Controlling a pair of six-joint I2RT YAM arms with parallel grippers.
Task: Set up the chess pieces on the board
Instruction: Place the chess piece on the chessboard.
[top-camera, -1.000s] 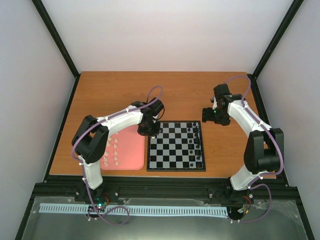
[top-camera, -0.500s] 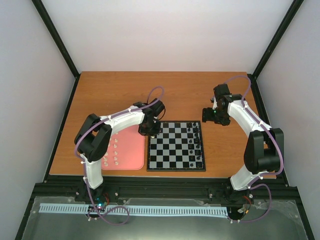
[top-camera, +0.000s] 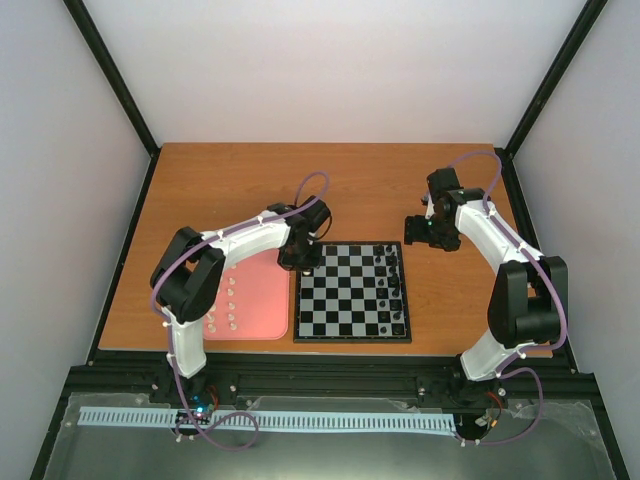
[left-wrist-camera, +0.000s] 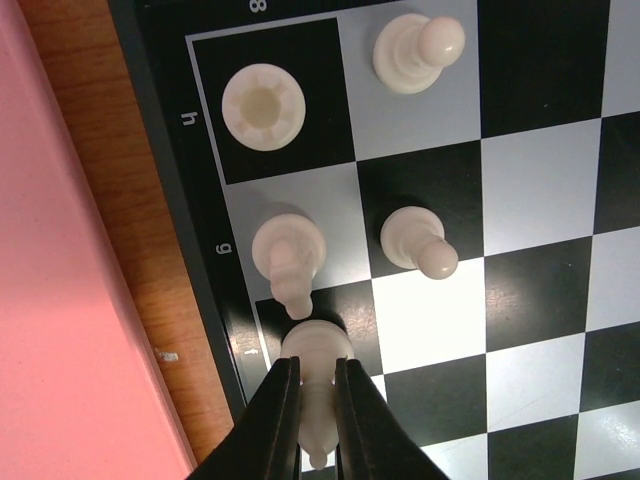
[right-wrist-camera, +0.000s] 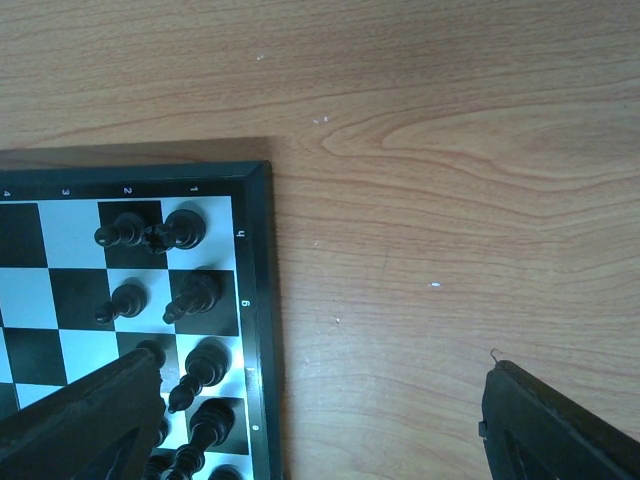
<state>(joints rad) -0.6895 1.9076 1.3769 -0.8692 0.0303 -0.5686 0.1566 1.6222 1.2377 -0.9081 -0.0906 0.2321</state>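
Note:
The board lies mid-table, with black pieces along its right side. My left gripper is over the board's far left corner. In the left wrist view it is shut on a cream piece whose base stands on a dark edge square. Four other cream pieces stand there: a rook, a piece beside it, and two pawns. Several cream pieces lie on the pink tray. My right gripper is open and empty over bare wood right of the board.
The pink tray lies directly left of the board, a narrow strip of wood between them. Black pieces crowd the board's right edge below my right gripper. Black frame posts rise at the table's far corners.
The left arm has shifted slightly toward the board's far left corner. The right arm has not moved.

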